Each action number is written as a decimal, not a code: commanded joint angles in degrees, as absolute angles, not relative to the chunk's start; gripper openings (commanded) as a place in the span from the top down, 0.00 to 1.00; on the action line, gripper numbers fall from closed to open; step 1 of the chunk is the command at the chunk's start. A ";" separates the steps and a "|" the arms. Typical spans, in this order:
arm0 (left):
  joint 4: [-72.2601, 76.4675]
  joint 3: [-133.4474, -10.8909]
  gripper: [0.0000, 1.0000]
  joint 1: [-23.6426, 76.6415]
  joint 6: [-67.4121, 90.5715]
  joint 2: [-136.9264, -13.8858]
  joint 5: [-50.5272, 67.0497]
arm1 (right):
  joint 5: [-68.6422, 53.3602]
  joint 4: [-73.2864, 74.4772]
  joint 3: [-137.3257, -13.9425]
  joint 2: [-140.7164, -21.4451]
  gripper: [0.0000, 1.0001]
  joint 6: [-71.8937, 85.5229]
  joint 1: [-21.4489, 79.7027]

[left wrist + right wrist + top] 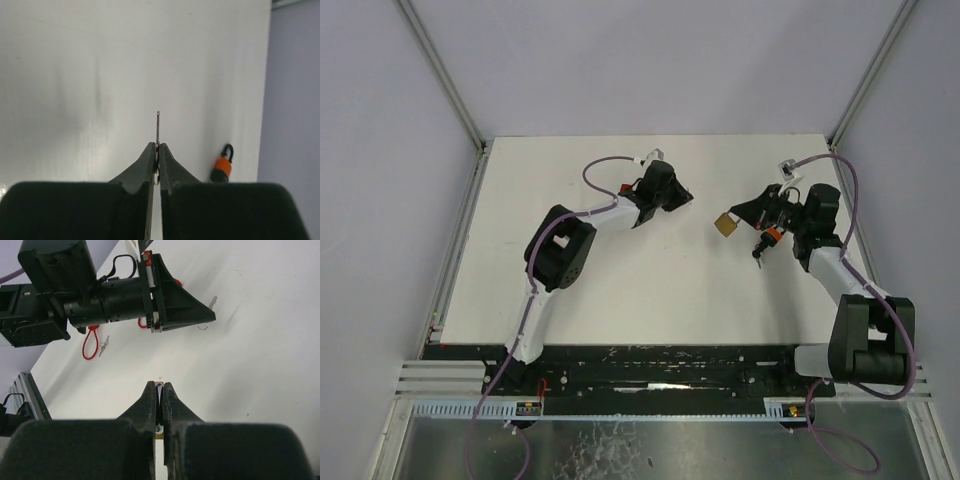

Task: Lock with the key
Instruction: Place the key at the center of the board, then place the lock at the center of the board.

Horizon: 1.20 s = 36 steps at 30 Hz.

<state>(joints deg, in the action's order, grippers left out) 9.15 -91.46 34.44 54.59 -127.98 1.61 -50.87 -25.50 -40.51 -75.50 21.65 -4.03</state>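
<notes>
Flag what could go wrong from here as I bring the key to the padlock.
1. The left hand pinches the key only at its fingertips; pushing in could twist it or make it slip.
2. The padlock sits at the very tips of the right hand, so it may swivel under the push.
3. No view shows the keyhole, so alignment looks uncertain.

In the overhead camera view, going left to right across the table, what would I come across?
left arm's elbow → left gripper, pinching the key → brass padlock, held by the right gripper → orange-collared piece → right arm's base
</notes>
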 commanded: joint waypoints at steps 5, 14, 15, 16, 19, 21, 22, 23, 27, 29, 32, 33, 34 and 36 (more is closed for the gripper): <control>-5.81 -104.11 0.96 32.34 57.85 -136.07 -2.80 | -50.38 -31.19 -43.62 -83.99 1.00 22.70 -4.13; -4.06 -97.80 0.49 31.66 56.48 -129.31 -8.73 | -47.71 -23.36 -57.71 -99.42 1.00 16.13 0.62; -2.26 -95.36 0.48 31.52 55.81 -127.18 -9.86 | -47.05 -23.27 -59.38 -101.31 1.00 16.34 1.33; 0.09 -92.68 0.47 31.47 54.59 -123.68 -10.79 | -46.45 -23.00 -61.81 -103.21 1.00 16.48 1.88; 12.01 -82.21 0.41 31.40 47.57 -114.42 -10.47 | -45.28 -21.60 -67.57 -109.37 1.00 16.86 2.68; 22.83 -74.17 0.35 31.27 38.87 -107.81 -5.92 | -45.58 -20.20 -71.55 -112.44 1.00 17.07 3.16; 29.22 -69.22 0.33 31.03 34.40 -104.41 -3.00 | -45.72 -19.31 -73.40 -114.53 1.00 16.97 3.49; 34.83 -64.57 0.29 30.88 30.16 -101.27 -0.52 | -45.72 -18.33 -75.08 -115.92 1.00 16.82 3.82; 51.94 -50.33 0.21 30.46 20.02 -92.86 2.69 | -44.41 -16.13 -80.98 -120.59 0.97 17.06 4.88; 54.50 -47.30 0.21 30.35 18.65 -91.22 3.47 | -43.94 -13.42 -84.32 -122.56 0.96 16.31 5.11; 54.62 -46.96 0.21 30.32 18.37 -90.89 6.20 | -43.92 -9.63 -88.18 -125.00 0.88 14.79 5.46; 54.32 -47.25 0.21 30.33 18.57 -91.05 7.32 | -43.52 -6.69 -90.18 -125.89 0.82 12.88 5.79; 54.00 -47.66 0.21 30.32 18.58 -91.24 8.70 | -42.64 -3.47 -92.04 -126.47 0.74 10.35 6.21; 53.37 -48.14 0.21 30.32 18.46 -91.39 10.45 | -39.83 1.68 -94.97 -126.65 0.53 5.42 6.75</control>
